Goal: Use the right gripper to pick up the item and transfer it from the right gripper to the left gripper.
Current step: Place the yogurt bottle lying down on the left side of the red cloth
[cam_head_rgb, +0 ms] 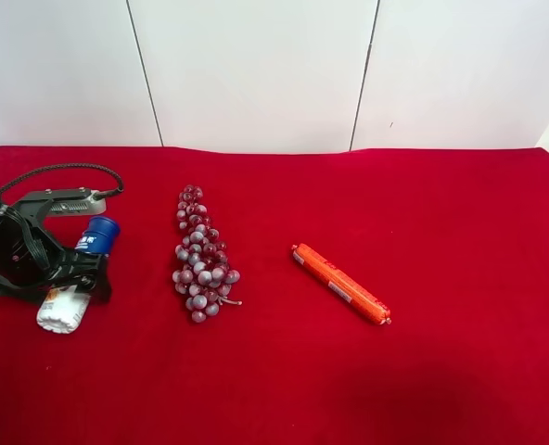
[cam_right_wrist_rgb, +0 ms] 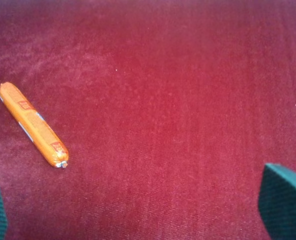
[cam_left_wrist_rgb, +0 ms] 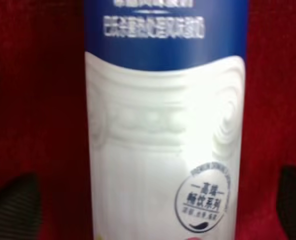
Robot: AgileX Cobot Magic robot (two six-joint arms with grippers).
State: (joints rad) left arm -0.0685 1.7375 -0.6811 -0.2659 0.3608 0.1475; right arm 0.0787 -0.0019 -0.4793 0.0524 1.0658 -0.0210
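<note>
The left hand (cam_head_rgb: 66,278) straddles the bottle (cam_head_rgb: 75,278) lying far left, fingers apart; the right hand (cam_right_wrist_rgb: 148,220) hangs open. Light, rigid, slick: grip mid-body.

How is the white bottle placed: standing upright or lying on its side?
Lying down. The bottle rests lengthwise on the red cloth, blue cap pointing toward the wall, under the left gripper.

Bottle (cam_head_rgb: 75,278) under gripper (cam_head_rgb: 57,273) at view's left, grapes (cam_head_rgb: 200,255) mid, tube (cam_head_rgb: 340,284) right
</note>
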